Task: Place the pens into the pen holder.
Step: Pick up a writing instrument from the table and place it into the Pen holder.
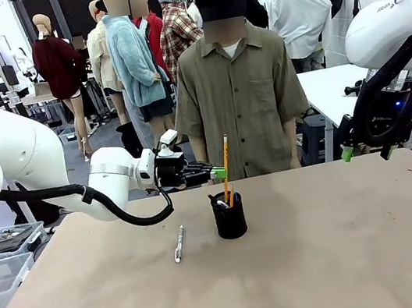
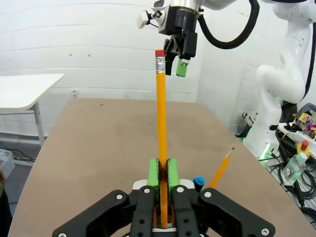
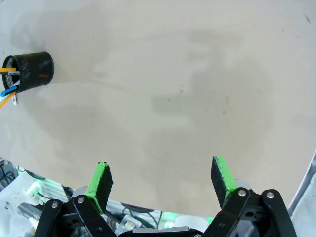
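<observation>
The black mesh pen holder (image 1: 229,217) stands mid-table in front of the person. My left gripper (image 1: 218,172) hovers just above it, shut on an orange-yellow pencil-like pen (image 1: 226,162) that stands upright with its lower end inside the cup. In the left wrist view that pen (image 2: 161,113) runs up between the green pads (image 2: 154,172), beside a second orange pencil (image 2: 221,170) and a blue pen cap (image 2: 198,181). A white-silver pen (image 1: 178,243) lies flat on the table left of the holder. My right gripper (image 1: 364,151) hangs open above the table's far right; its wrist view (image 3: 160,180) shows the holder (image 3: 30,70) far off.
The person stands at the far edge behind the holder. Clear plastic bins (image 1: 2,259) sit off the table's left side. The brown tabletop (image 1: 327,260) is bare around the holder and to the right.
</observation>
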`<state>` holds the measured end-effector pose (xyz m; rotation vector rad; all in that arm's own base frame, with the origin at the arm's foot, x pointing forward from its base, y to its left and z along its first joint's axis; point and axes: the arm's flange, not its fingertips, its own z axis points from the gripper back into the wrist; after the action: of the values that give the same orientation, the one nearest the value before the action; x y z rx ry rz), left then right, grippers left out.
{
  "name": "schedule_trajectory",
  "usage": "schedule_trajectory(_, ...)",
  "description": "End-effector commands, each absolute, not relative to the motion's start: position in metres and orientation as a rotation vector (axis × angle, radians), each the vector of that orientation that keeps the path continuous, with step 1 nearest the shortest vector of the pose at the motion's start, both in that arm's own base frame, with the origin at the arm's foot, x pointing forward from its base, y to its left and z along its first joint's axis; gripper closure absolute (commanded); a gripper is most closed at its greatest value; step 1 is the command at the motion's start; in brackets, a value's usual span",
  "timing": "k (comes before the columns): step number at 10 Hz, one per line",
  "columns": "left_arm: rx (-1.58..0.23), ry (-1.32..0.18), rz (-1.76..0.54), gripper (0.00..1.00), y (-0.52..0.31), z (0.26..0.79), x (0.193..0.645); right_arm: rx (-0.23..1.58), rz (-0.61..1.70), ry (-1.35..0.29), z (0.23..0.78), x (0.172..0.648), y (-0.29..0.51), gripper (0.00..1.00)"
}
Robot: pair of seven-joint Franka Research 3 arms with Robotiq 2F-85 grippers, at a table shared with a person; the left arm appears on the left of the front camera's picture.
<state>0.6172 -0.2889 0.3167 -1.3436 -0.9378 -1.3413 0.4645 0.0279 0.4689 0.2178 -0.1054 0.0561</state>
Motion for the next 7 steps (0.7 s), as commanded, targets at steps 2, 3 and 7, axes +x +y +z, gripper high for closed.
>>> schedule_trajectory(2,-1.343,-0.896,-1.352,0.31,-0.290,0.326,0.619,0.201,0.049,-0.104,0.468,0.464,0.028,0.00)
schedule_trajectory(3,-1.340,-0.893,-1.332,0.14,-0.286,0.329,0.616,0.201,0.049,-0.104,0.468,0.464,0.028,0.00)
schedule_trajectory(7,-1.053,-0.958,-1.212,0.14,-0.254,0.381,0.579,0.201,0.049,-0.104,0.468,0.464,0.028,0.00)
